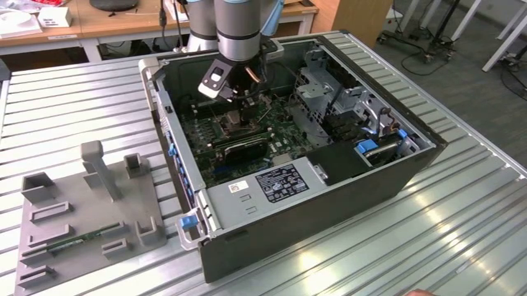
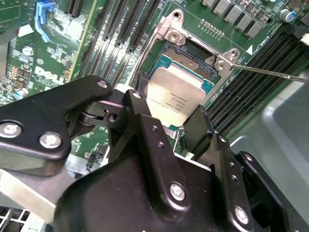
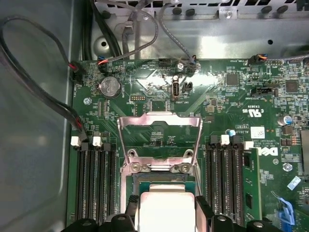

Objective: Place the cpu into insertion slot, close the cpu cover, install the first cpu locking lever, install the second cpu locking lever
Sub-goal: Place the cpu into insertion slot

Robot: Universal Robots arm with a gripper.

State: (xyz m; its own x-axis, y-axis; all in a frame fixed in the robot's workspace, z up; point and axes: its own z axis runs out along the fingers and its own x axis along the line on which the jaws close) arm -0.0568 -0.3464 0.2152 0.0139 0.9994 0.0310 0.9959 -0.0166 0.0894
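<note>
My gripper [image 1: 234, 116] reaches down into the open computer case [image 1: 394, 165] over the green motherboard [image 1: 280, 132]. In both wrist views its black fingers are shut on two opposite edges of the cpu [image 2: 175, 94] [image 3: 166, 208], a silvery-tan square chip. The chip sits level over the insertion slot [image 2: 187, 54] [image 3: 164, 178], covering most of it; whether it rests in the slot I cannot tell. The cpu cover [image 3: 145, 117], a thin metal frame, stands swung open beyond the slot. A thin locking lever [image 2: 270, 72] sticks out free to one side of the slot.
Black memory slots [image 3: 96, 179] [image 3: 224, 174] flank the socket. Cables [image 3: 43, 96] run along the case wall. A drive cage [image 1: 325, 92] fills the case's right side. A grey fixture tray [image 1: 82, 209] with a memory stick lies on the ribbed metal table [image 1: 411, 246].
</note>
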